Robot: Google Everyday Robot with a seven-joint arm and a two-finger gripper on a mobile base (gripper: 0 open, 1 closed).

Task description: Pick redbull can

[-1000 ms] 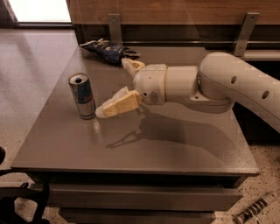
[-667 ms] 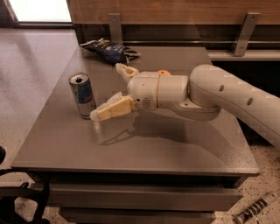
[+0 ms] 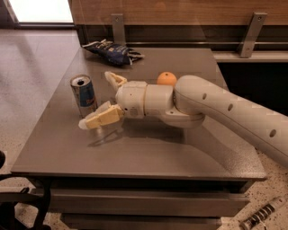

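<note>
The redbull can (image 3: pixel 83 93) stands upright on the worktop (image 3: pixel 148 152). Just right of the can, the end effector (image 3: pixel 96 99) is spread wide and holds nothing, one finger reaching in front of the can's base.

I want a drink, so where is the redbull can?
In the camera view, the redbull can stands upright on the table, on its left side, beside the open end effector.

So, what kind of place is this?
Probably an office break area or lab: a gray table with a snack bag, an orange and a redbull can, a speckled floor, a wood-panelled wall. The gripper, jaws open, sits beside the can.
</note>
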